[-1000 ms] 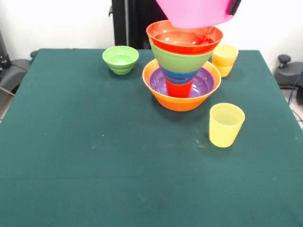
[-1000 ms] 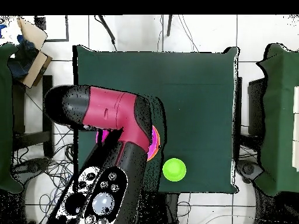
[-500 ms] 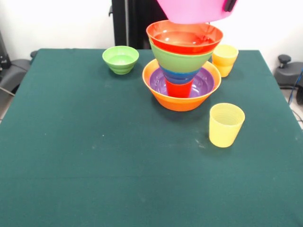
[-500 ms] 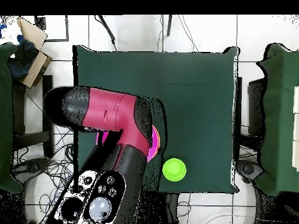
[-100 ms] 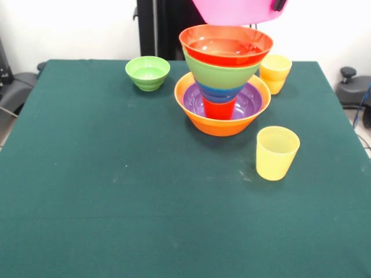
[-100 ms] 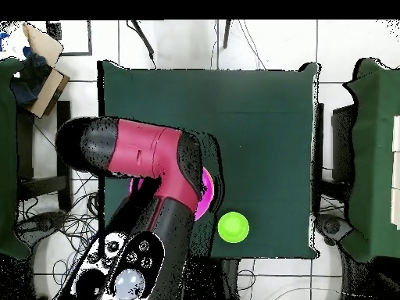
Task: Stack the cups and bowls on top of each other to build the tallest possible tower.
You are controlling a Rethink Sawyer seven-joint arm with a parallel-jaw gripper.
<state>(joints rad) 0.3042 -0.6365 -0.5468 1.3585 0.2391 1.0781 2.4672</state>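
Front view shows the tower (image 5: 223, 87) standing toward the far side of the green tabletop (image 5: 116, 202): its base is the large orange bowl (image 5: 220, 121), with the shallow purple bowl (image 5: 252, 101) nested inside, then a red-orange cup (image 5: 219, 108), the small blue bowl (image 5: 220, 92), the medium green bowl (image 5: 220, 74) and the red-orange bowl (image 5: 226, 45) on top. Above the tower, apart from it and cut off by the top edge, hangs the large pink bowl (image 5: 235, 11); a dark piece of the end effector (image 5: 280, 4) shows at the pink bowl's right rim, and it is clamped there. Left of the tower, a little farther back, sits the small green bowl (image 5: 148, 72). Just behind the tower's right side stands a yellow cup (image 5: 275, 72), and in front of the tower to the right stands the paler yellow cup (image 5: 277, 152). Overhead view shows the red and black arm (image 6: 148, 164) covering the tower, with only a pink edge (image 6: 207, 191) of the large bowl peeking out beside it; the small green bowl (image 6: 233, 226) lies just to the right of that edge, near the tabletop's (image 6: 258, 117) lower border.
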